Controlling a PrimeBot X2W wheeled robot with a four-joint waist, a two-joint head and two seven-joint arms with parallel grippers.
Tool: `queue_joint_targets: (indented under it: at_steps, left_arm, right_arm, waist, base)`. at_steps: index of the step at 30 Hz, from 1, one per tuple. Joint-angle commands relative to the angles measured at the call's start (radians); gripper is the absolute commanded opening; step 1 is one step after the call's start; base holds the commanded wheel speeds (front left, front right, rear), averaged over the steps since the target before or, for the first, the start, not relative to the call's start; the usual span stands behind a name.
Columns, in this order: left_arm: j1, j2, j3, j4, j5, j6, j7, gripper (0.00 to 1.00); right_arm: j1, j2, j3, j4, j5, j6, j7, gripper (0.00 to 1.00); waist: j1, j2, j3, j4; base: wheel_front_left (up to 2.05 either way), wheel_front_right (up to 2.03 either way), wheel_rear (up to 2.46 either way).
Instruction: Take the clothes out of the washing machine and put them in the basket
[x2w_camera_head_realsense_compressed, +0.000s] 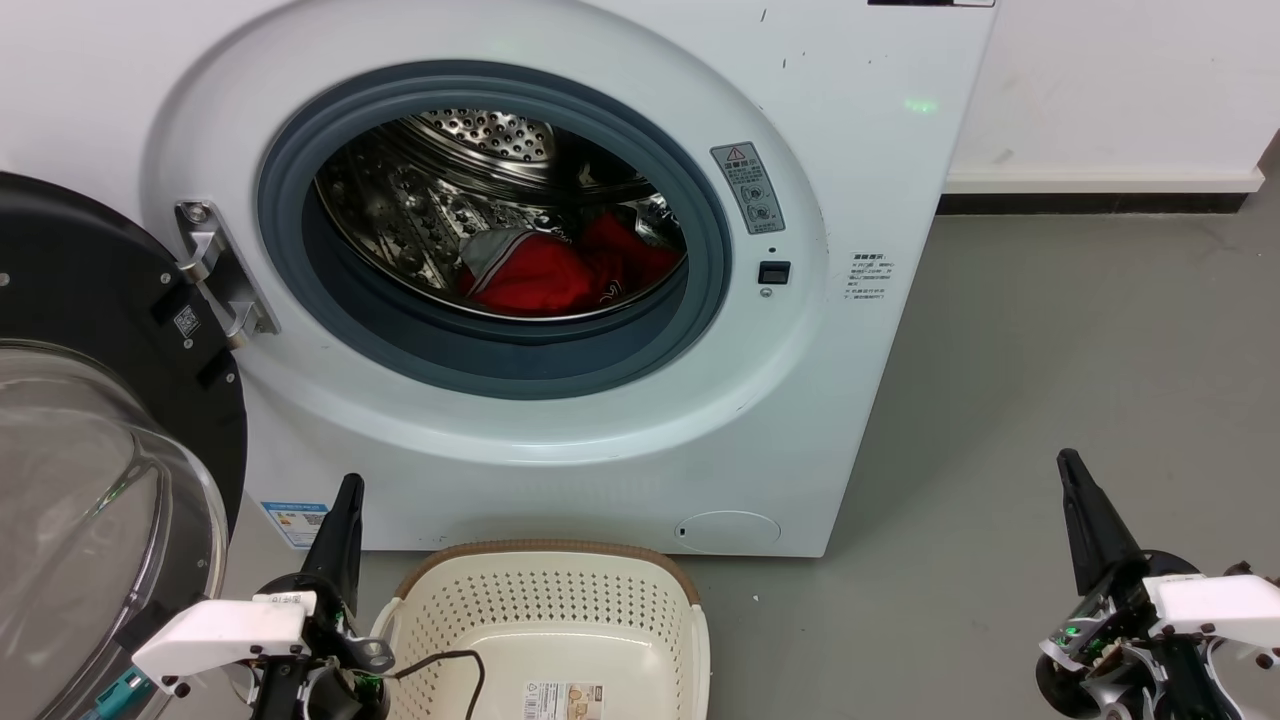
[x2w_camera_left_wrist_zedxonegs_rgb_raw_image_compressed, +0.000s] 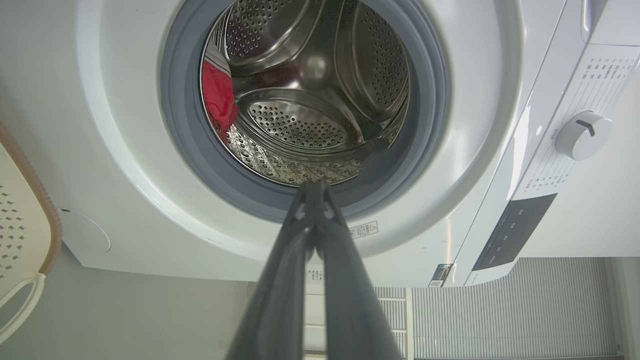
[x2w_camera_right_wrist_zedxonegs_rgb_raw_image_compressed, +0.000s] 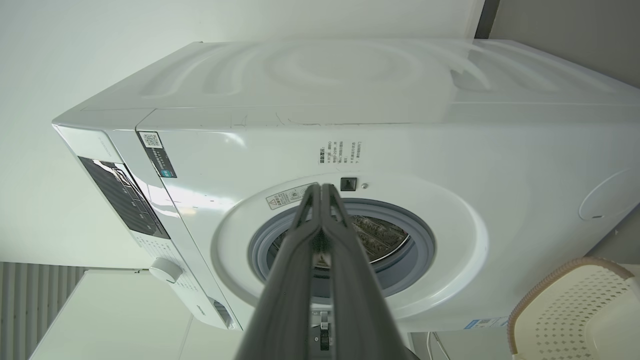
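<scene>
1. The clothes (x2w_camera_head_realsense_compressed: 560, 270) (red, with a grey-white bit at the left) lay heaped on the bottom of the drum (x2w_camera_head_realsense_compressed: 470, 140), toward its front, just behind the lower rim of the grey door ring (x2w_camera_head_realsense_compressed: 705, 300).
2. The washing machine (x2w_camera_head_realsense_compressed: 880, 180) stood open. Its glass door (x2w_camera_head_realsense_compressed: 90, 500) was swung out at the machine's left edge on the metal hinge (x2w_camera_head_realsense_compressed: 225, 270).
3. The basket (x2w_camera_head_realsense_compressed: 545, 548) sat on the grey floor (x2w_camera_head_realsense_compressed: 1000, 400), just in front of the machine's bottom front edge and below the opening. A label sticker (x2w_camera_head_realsense_compressed: 563, 700) showed on its bottom, and a thin black cable (x2w_camera_head_realsense_compressed: 450, 660) crossed its left side.
4. The left gripper (x2w_camera_head_realsense_compressed: 349, 490) hung just beside the basket's left rim, fingers pressed together tip to tip and holding nothing. It pointed up at the machine's front and was apart from it.
5. The right gripper (x2w_camera_head_realsense_compressed: 1072, 470) hung above the floor off the machine's right front corner, well apart from the basket. Its fingers were likewise closed on each other and empty, as the right wrist view showed clearly.
</scene>
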Motion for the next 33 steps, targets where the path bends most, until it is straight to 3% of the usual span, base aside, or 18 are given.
queue_joint_targets:
  at_steps: [1,19,20,33]
  left_arm:
    - [-0.007,-0.001,0.002,-0.001,0.0,-0.002,0.003,0.0]
    - [-0.007,-0.001,0.002,-0.001,0.0,-0.002,0.003,0.0]
    - [0.0,0.0,0.0,0.0,0.0,0.0,0.0,1.0]
    - [0.0,-0.001,-0.053,-0.024,0.062,0.0,-0.061,1.0]
  right_arm:
    - [-0.012,0.002,0.0,0.001,-0.005,0.0,0.001,0.0]
    - [-0.012,0.002,0.0,0.001,-0.005,0.0,0.001,0.0]
    - [0.0,0.0,0.0,0.0,0.0,0.0,0.0,1.0]
    - [0.038,-0.01,0.028,-0.035,-0.064,0.0,-0.059,1.0]
  waist:
    - [0.0,0.0,0.0,0.0]
    - [0.0,0.0,0.0,0.0]
    - [0.0,0.0,0.0,0.0]
    - [0.0,0.0,0.001,0.0]
  base:
    - [0.0,0.0,0.0]
    - [0.0,0.0,0.0]
    - [0.0,0.0,0.0]
    - [0.0,0.0,0.0]
